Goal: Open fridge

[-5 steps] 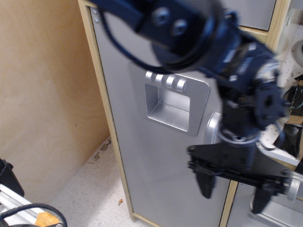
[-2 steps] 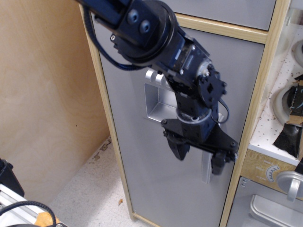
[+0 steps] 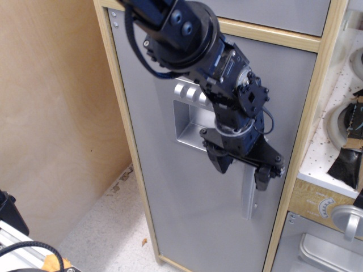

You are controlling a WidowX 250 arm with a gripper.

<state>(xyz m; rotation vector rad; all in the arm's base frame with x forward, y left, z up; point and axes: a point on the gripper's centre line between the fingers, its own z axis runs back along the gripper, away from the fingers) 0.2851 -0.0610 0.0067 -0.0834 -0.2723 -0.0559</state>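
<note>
The fridge [image 3: 170, 215] is a tall cabinet with a light wood frame and a matte silver-grey door, which is shut. Its recessed dispenser panel [image 3: 190, 122] with silver buttons sits mid-door, partly hidden by my arm. The curved silver handle [image 3: 248, 198] runs down the door's right side; its upper part is hidden behind my gripper. My black gripper [image 3: 243, 171] points down at the door, open, with its two fingers [image 3: 220, 161] spread on either side of the handle's top. Whether the fingers touch the handle I cannot tell.
A plywood wall [image 3: 57, 113] stands at the left with a speckled floor [image 3: 108, 226] below. A small silver oven door [image 3: 323, 249] with a dial [image 3: 324, 207] sits at the lower right. A white pegboard counter [image 3: 334, 141] is at the right. Metal rail and cable lie at the bottom left [image 3: 22, 249].
My gripper has swung from the lower right, close to the camera, in toward the door and now sits over the top of the handle. The door has not moved.
</note>
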